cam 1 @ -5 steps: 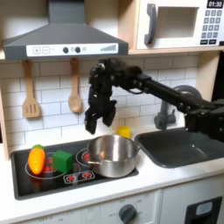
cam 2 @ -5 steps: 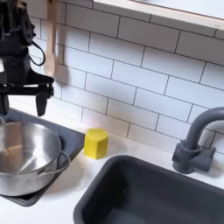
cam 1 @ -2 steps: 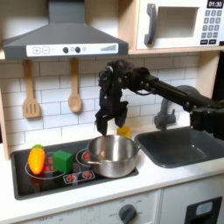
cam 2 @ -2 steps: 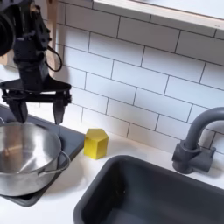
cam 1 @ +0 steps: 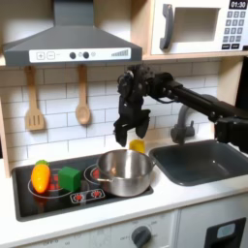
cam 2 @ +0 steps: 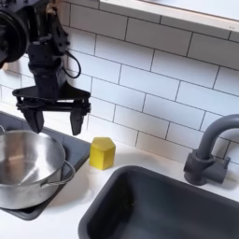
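Note:
My black gripper [cam 1: 132, 129] hangs open, fingers pointing down, above the back rim of the steel pot [cam 1: 122, 170] and close to the yellow block [cam 1: 139, 146]. In the second exterior view the gripper [cam 2: 55, 118] spreads wide over the pot [cam 2: 26, 166], with the yellow block [cam 2: 103, 152] just off its right finger on the white counter. Nothing sits between the fingers. The pot stands on the black stovetop [cam 1: 39, 201].
An orange carrot-like toy [cam 1: 40, 175] and a green block [cam 1: 69, 178] lie on the stovetop's left. Two wooden utensils [cam 1: 82, 108] hang on the tiled wall. A dark sink [cam 1: 199, 161] with a faucet [cam 2: 207, 159] lies to the right in both exterior views.
The gripper has travelled toward the right in both exterior views, from over the pot's left side to near the yellow block. It stays open.

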Robot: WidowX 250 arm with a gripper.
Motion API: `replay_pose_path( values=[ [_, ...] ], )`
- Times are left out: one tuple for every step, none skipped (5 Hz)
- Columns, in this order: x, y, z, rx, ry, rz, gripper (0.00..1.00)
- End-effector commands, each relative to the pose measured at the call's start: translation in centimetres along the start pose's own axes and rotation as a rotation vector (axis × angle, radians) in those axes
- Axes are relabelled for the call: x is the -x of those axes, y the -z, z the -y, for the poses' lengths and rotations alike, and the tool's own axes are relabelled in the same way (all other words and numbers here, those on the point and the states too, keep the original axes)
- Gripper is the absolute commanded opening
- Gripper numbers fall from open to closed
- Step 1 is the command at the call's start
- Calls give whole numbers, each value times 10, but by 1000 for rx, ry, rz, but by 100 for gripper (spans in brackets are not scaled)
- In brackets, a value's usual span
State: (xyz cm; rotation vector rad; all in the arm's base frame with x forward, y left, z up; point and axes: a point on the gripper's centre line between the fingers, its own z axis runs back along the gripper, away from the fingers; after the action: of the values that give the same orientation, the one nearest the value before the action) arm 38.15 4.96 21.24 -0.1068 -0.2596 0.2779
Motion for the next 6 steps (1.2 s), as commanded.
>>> replay_pose_path(
  values=[
    [1,2,19,5,47,-9,100],
    [4,4,30,14,69,-16,100],
    [3,4,37,21,64,-7,100],
    [0,9,44,22,63,-4,100],
    [-6,16,48,15,68,4,100],
    [-11,21,53,6,78,5,100]
  ],
)
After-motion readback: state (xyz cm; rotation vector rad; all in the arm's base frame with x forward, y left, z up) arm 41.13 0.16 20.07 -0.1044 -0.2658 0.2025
